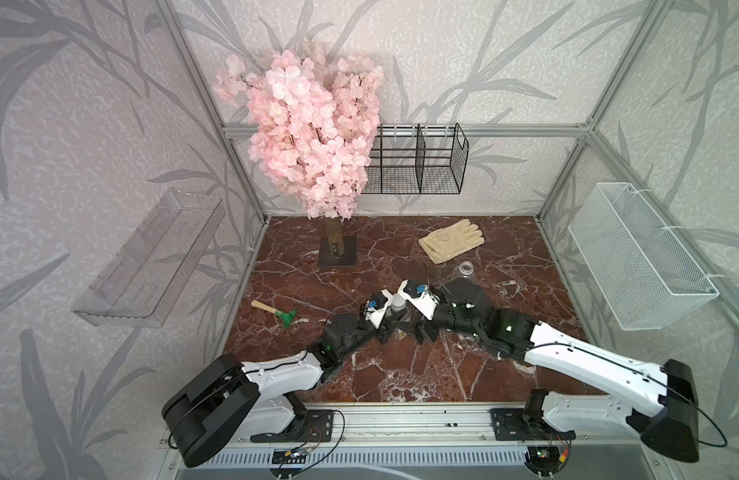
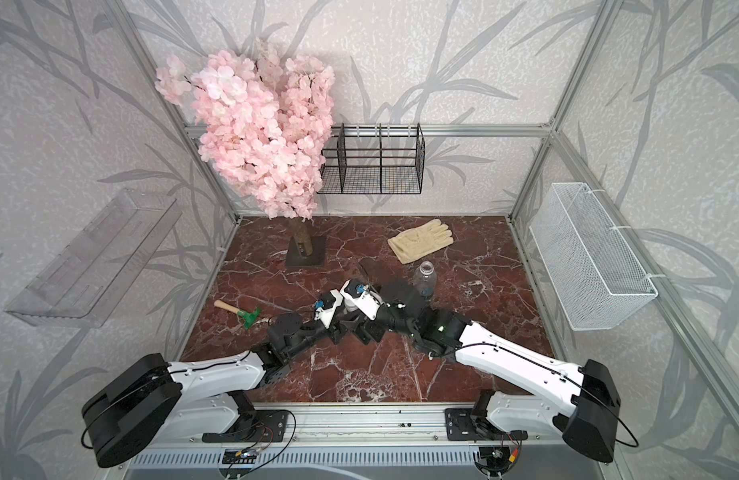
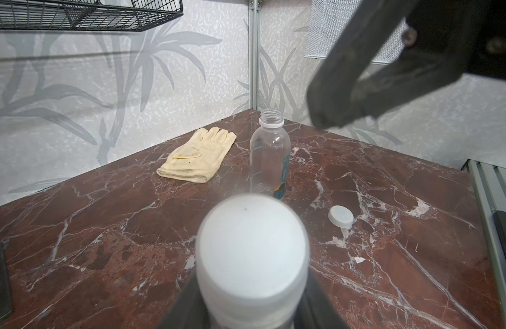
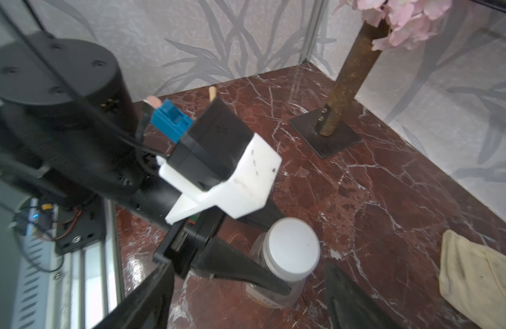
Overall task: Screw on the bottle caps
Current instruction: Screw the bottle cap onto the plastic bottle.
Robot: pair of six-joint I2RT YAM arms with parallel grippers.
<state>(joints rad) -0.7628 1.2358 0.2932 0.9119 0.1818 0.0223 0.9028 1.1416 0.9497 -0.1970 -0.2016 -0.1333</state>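
My left gripper (image 3: 251, 313) is shut on a small clear bottle (image 4: 274, 293) that is held up above the marble table (image 1: 401, 374). One of the white bottle caps (image 3: 251, 245) sits on its neck, and it also shows in the right wrist view as a bottle cap (image 4: 293, 247). My right gripper (image 4: 249, 273) is open, with a finger on each side of that cap and apart from it. The second bottle (image 3: 270, 153), rounder and with a blue label, stands uncapped farther back in both top views (image 2: 425, 278). A loose cap (image 3: 340, 216) lies beside it.
A cream glove (image 1: 450, 240) lies at the back right. A green hand rake (image 1: 276, 313) lies on the left. The blossom tree's base plate (image 1: 336, 253) stands at the back. A black wire rack (image 1: 417, 166) and a white mesh basket (image 1: 638, 257) hang on the walls.
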